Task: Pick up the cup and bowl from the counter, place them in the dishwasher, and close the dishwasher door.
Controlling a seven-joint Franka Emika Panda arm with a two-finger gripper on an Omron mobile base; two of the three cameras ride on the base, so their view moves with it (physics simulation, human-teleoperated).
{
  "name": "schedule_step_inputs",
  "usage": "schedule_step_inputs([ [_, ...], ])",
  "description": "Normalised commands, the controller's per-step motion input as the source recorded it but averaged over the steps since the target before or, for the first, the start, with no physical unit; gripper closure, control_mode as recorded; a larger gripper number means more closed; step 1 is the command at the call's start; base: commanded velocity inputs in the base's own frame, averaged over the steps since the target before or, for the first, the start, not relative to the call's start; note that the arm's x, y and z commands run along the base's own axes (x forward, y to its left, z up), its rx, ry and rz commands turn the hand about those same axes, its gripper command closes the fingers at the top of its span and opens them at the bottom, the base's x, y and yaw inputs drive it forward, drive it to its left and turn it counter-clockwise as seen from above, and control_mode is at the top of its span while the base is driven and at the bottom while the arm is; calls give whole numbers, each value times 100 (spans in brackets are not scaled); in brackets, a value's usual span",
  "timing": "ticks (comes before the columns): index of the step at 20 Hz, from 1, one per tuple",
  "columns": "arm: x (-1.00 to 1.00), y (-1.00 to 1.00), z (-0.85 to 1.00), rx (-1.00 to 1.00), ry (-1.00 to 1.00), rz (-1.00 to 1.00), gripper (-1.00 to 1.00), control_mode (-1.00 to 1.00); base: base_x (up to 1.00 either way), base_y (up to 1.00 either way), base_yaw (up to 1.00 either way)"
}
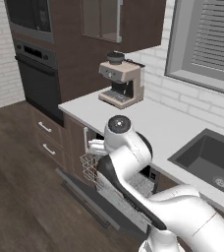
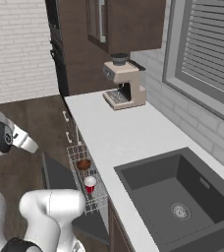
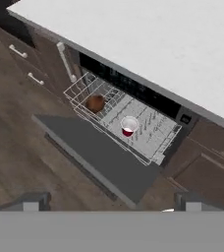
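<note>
counting one red tapered cup and one dark-brown wooden bowl, both in pale wire pull-out rack; dark drop-down dishwasher door down; my gripper fingers wide apart, empty.

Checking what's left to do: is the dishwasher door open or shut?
Open: the dishwasher door lies dropped flat, the rack pulled out over it.

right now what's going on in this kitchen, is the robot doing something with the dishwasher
The small red party cup and the dark-brown wooden bowl both sit in the pale wire rack pulled out of the under-counter dishwasher. The flat dark drop-down door is down. The white arm's gripper is open, holds nothing, and hovers above the door. Pushing the rack in and shutting the door is what remains.
</note>
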Motion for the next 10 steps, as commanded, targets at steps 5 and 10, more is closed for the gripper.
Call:
schedule_step_inputs([
  [5, -12, 71, -95, -23, 18, 27, -100, -100, 0, 0, 0],
  [10, 10, 47, -69, -28, 39, 24, -100, -100, 0, 0, 0],
])
